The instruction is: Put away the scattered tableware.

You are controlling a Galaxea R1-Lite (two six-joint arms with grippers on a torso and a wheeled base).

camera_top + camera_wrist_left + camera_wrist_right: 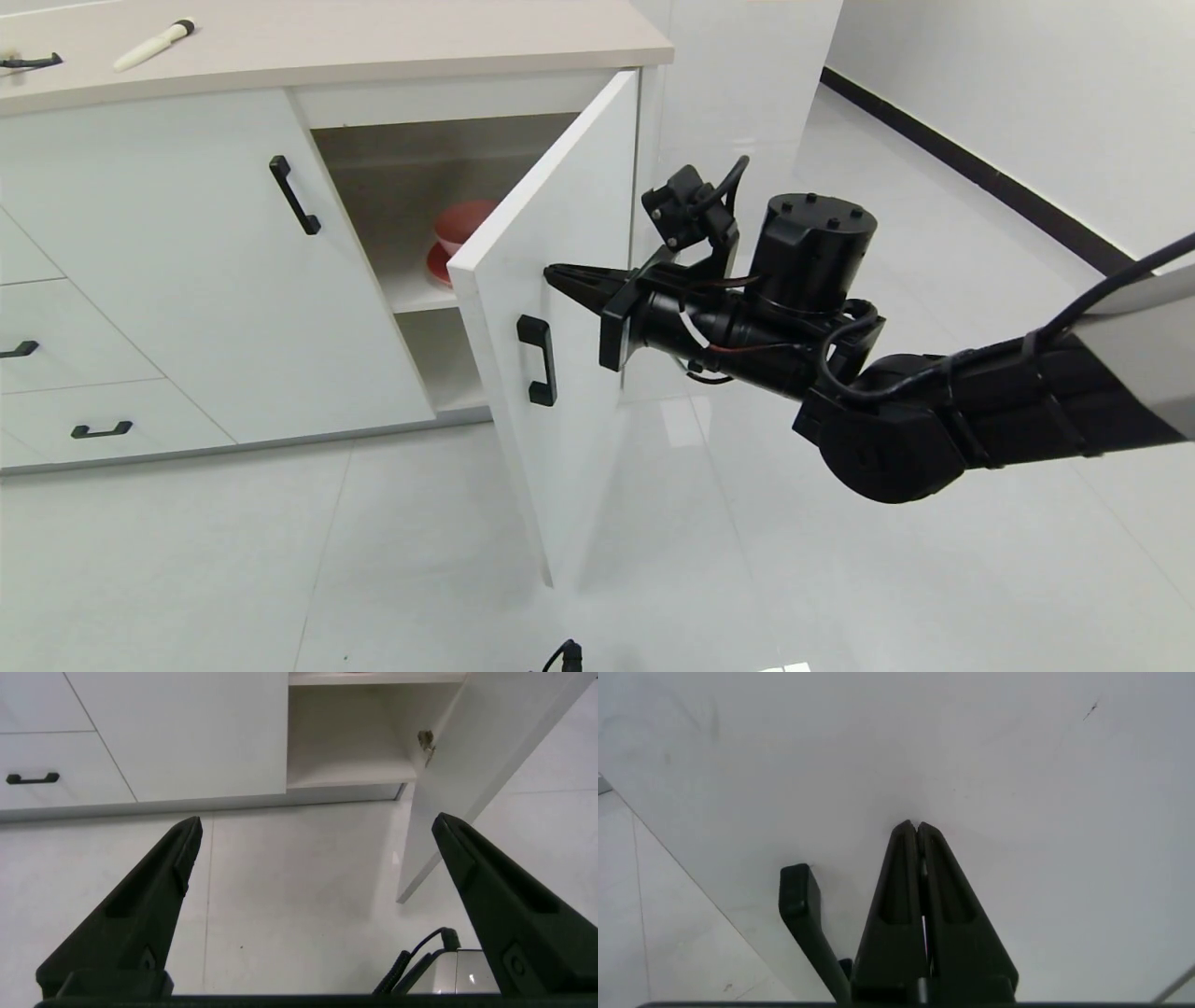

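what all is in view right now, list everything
white cabinet with beige countertop: 1, white and beige, ahead
open white cabinet door: 1, white, black handle, swung outward
closed white cabinet door: 1, white, left of open one
red dishes: seemingly 2, red, stacked on shelf inside
cream utensil with black tip: 1, cream, on countertop
black drawer handles: 2, black, far left
right claw: 1, black, shut, tips at open door beside handle
left claw: 1, black, open, over floor
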